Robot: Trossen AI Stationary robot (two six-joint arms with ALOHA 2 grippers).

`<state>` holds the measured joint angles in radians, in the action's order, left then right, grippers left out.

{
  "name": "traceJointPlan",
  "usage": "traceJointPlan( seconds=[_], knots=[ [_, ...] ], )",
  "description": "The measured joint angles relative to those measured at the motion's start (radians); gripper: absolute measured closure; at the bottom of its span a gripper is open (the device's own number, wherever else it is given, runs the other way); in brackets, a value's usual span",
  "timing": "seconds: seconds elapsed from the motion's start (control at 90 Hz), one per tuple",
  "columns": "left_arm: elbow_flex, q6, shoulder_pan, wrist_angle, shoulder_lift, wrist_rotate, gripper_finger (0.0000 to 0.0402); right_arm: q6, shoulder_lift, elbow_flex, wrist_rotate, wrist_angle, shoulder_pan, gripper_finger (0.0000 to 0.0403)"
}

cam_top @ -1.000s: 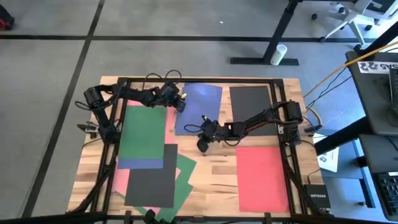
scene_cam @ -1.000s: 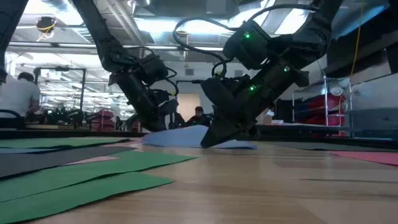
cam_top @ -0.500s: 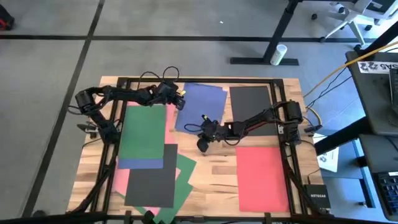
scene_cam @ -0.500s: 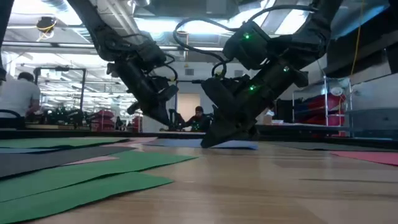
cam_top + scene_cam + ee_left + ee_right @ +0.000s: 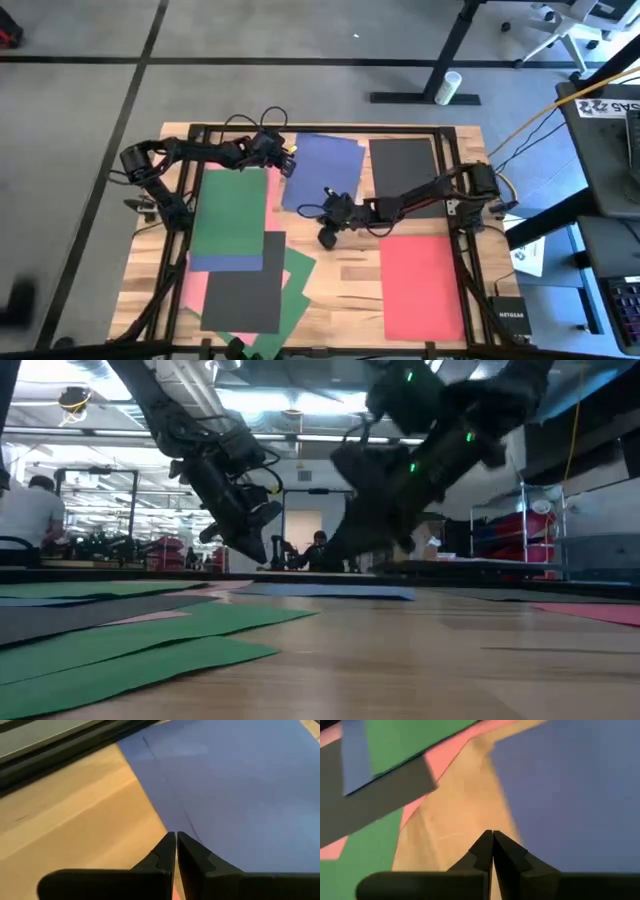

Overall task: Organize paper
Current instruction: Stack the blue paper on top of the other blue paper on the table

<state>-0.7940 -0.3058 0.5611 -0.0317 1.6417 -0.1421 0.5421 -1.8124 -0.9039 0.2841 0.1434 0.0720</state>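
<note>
Right gripper [image 5: 327, 237], fingers pressed together and empty, has lifted off the blue sheet [image 5: 322, 172] at frame centre; left gripper [image 5: 290, 168], likewise closed, stays at the sheet's upper-left edge.

Bare wood [image 5: 345, 275] between black sheet [image 5: 245, 285] and red sheet [image 5: 422, 285] — open passage.

1. The wooden tabletop [image 5: 345, 275] fills the middle of the high view, with a dark frame along its edges.
2. A blue sheet [image 5: 325, 165] lies flat at upper centre.
3. A black sheet [image 5: 405, 170] lies just right of it, near the upper right.
4. A red sheet [image 5: 420, 285] lies at lower right.
5. On the left, a green sheet [image 5: 232, 210] tops an overlapping pile.
6. Below it, a second black sheet [image 5: 245, 290] covers pink [image 5: 193, 290] and further green paper [image 5: 297, 280].
</note>
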Motion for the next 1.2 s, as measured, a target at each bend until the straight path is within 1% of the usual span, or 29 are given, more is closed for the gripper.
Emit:
traceJointPlan(
  seconds=[0.122, 0.267, 0.567, 0.622, 0.744, 0.989, 1.2],
  knots=[
    [0.001, 0.000, 0.004, 0.002, 0.005, 0.000, 0.0402, 0.052, 0.060, 0.003, 0.125, -0.218, -0.011, 0.0403],
    [0.001, -0.003, 0.003, 0.002, 0.023, 0.000, 0.0402, 0.138, 0.072, 0.001, 0.142, -0.398, -0.051, 0.0403],
    [0.001, -0.007, 0.002, 0.003, 0.038, 0.000, 0.0402, 0.247, 0.059, 0.001, 0.247, -0.552, -0.108, 0.0403],
    [0.001, -0.008, 0.002, 0.002, 0.038, 0.000, 0.0402, 0.269, 0.059, 0.001, 0.252, -0.576, -0.119, 0.0403],
    [0.001, -0.008, 0.002, -0.001, 0.038, 0.000, 0.0402, 0.288, 0.060, 0.033, 0.255, -0.549, -0.148, 0.0403],
    [0.001, -0.008, 0.002, -0.004, 0.038, 0.000, 0.0402, 0.284, 0.065, 0.122, 0.196, -0.360, -0.204, 0.0403],
    [0.001, -0.008, 0.002, -0.006, 0.038, 0.001, 0.0402, 0.264, 0.065, 0.138, 0.187, -0.311, -0.234, 0.0403]
  ],
)
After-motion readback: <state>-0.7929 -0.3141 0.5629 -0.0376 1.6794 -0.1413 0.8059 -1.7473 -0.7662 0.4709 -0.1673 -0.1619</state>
